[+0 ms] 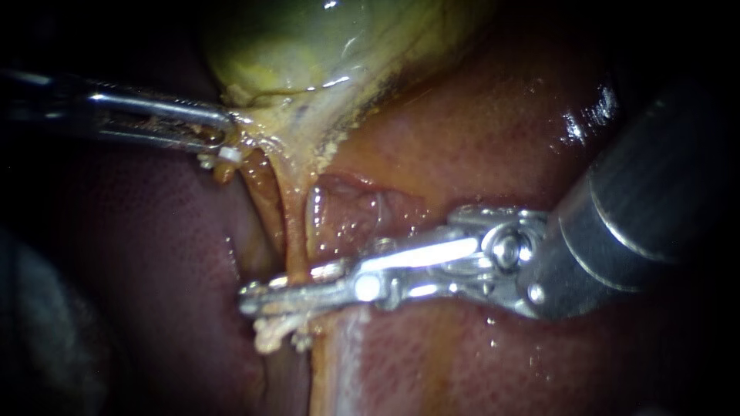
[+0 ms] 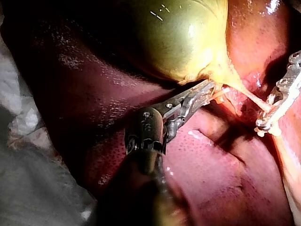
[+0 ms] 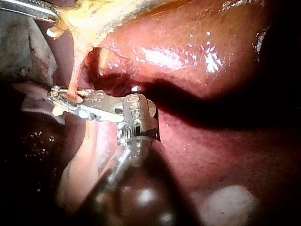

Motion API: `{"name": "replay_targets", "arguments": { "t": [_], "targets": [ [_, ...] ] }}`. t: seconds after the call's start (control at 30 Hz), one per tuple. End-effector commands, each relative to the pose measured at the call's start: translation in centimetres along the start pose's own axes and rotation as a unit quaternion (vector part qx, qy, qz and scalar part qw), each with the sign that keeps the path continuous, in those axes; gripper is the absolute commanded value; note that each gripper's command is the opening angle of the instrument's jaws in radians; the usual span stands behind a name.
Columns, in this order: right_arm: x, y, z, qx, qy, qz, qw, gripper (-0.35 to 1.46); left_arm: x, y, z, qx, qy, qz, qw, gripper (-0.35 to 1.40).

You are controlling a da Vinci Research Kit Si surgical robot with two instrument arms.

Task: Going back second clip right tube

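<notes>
Endoscope view puts the left instrument (image 1: pixel 220 140) at the left. Its pincer is clenched on the gallbladder (image 1: pixel 308 46) at the narrow lower end, where yellowish tissue is pulled to a point. A small white fleck (image 1: pixel 230 154) sits just under the tip; I cannot tell what it is. From that narrow end the right tube (image 1: pixel 297 231) runs toward the near side as a taut orange strand, with a darker strand (image 1: pixel 258 196) just to its left. Further right and nearer, the right instrument (image 1: pixel 254 299) reaches in from the right. Its long silver pincer lies crosswise on the right tube and grasps it, the two halves close together with the tube passing between them. Pale crumbs (image 1: pixel 274 335) of tissue hang under the tip. The wet, red-brown liver (image 1: pixel 478 131) lies behind and to the right. In the left wrist view the left instrument (image 2: pixel 207 92) bites the tapering end of the gallbladder (image 2: pixel 178 37), and the tube (image 2: pixel 251 96) stretches from there to the right instrument (image 2: pixel 263 125) ahead of it. In the right wrist view the tube (image 3: pixel 73 75) comes down into the right instrument (image 3: pixel 59 99) near its tip, and the left instrument (image 3: pixel 51 15) holds the yellow tissue well beyond it.
</notes>
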Motion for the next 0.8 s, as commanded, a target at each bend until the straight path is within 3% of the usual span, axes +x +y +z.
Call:
{"name": "replay_targets", "arguments": {
  "t": [0.03,0.2,0.33,0.5,0.63,0.8],
  "targets": [
    [0.0,0.0,0.0,0.0,0.0,0.0,1.0,-0.35,0.0,0.0,0.0,0.0,0.0,0.0,1.0,-0.35],
    [0.01,0.02,0.0,-0.003,0.006,0.0,1.0,-0.35,0.0,0.0,-0.01,-0.001,0.0,0.0,1.0,-0.35],
    [0.01,0.03,-0.02,-0.016,0.028,-0.006,0.9994,0.03,0.0,0.0,-0.01,-0.001,0.0,0.0,1.0,-0.35],
    [0.01,0.02,0.0,-0.017,0.029,-0.015,0.9993,0.3,0.0,0.0,-0.01,-0.001,0.0,0.0,1.0,-0.35],
    [0.03,0.02,0.05,-0.022,0.034,-0.039,0.9984,0.4,0.0,0.0,-0.02,-0.001,0.0,0.0,1.0,-0.35],
    [0.03,0.02,0.06,-0.041,0.055,-0.07,0.9952,0.44,0.0,0.0,-0.02,-0.001,-0.001,0.001,1.0,-0.35]
  ]
}}
